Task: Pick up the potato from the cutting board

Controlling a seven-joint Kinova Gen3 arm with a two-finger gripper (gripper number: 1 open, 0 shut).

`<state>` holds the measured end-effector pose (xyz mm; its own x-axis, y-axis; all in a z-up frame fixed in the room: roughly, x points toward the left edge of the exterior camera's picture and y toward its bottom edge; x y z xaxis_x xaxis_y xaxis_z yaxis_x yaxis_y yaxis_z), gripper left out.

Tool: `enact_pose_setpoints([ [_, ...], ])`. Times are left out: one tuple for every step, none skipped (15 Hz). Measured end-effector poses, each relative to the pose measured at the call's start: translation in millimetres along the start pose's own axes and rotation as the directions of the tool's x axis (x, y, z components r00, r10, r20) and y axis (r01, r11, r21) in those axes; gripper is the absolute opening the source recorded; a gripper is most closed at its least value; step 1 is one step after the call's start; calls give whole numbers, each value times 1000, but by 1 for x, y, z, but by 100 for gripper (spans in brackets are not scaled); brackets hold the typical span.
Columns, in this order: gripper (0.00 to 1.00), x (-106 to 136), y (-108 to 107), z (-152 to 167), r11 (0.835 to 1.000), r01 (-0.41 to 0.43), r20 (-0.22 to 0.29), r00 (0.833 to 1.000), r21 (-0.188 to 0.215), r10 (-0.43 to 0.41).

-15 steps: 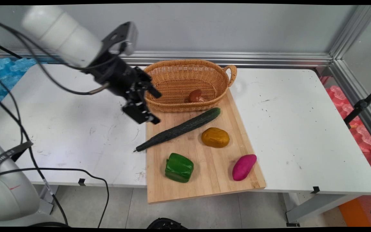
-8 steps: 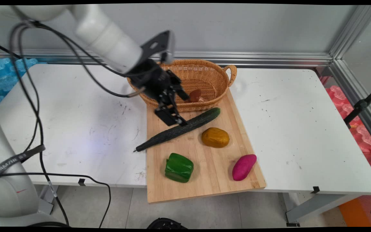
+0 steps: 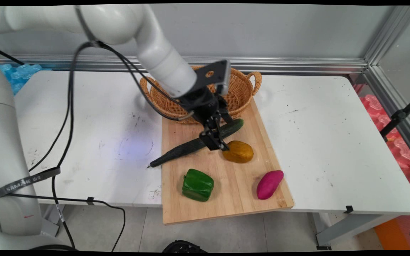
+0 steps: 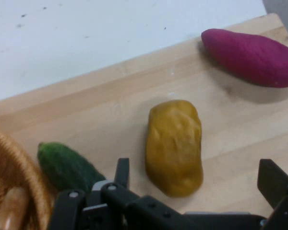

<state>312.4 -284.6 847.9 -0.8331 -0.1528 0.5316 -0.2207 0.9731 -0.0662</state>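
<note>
My black gripper [image 3: 216, 144] hangs open low over the wooden cutting board [image 3: 233, 199], above the dark green cucumber [image 3: 180, 151] and just left of the yellow-brown potato [image 3: 238, 152]. In the hand view the potato [image 4: 175, 143] lies between and beyond the two spread fingers [image 4: 122, 172], with nothing held. The cucumber's end [image 4: 65, 165] shows at the left and a purple sweet potato [image 4: 252, 57] at the upper right. The arm covers much of the wicker basket [image 3: 242, 101] behind the board.
A green bell pepper [image 3: 198, 185] lies near the board's front left, the purple sweet potato [image 3: 269, 184] near its front right. The board overhangs the table's near edge. The basket's rim [image 4: 9, 172] and something brown inside it show at the hand view's lower left.
The arm has swung right and forward, from beside the basket's left end to over the cucumber's middle, close to the potato. The vegetables have not moved.
</note>
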Motion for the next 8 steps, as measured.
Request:
enact_pose_setpoints([
  [100, 1, -2, 6, 1000, -6, 6, 1000, -4, 7],
  [100, 3, -5, 15, 1000, -15, 13, 1000, -9, 15],
  [100, 5, -8, 24, 1000, -23, 22, 999, -16, 24],
  [100, 8, -11, 34, 999, -30, 31, 999, -21, 30],
  [100, 10, -14, 41, 999, -33, 37, 999, -26, 34],
  [100, 12, -17, 49, 999, -36, 44, 998, -32, 37],
  [100, 13, -19, 56, 999, -37, 52, 998, -38, 39],
  [100, 15, -21, 62, 998, -39, 58, 997, -44, 41],
])
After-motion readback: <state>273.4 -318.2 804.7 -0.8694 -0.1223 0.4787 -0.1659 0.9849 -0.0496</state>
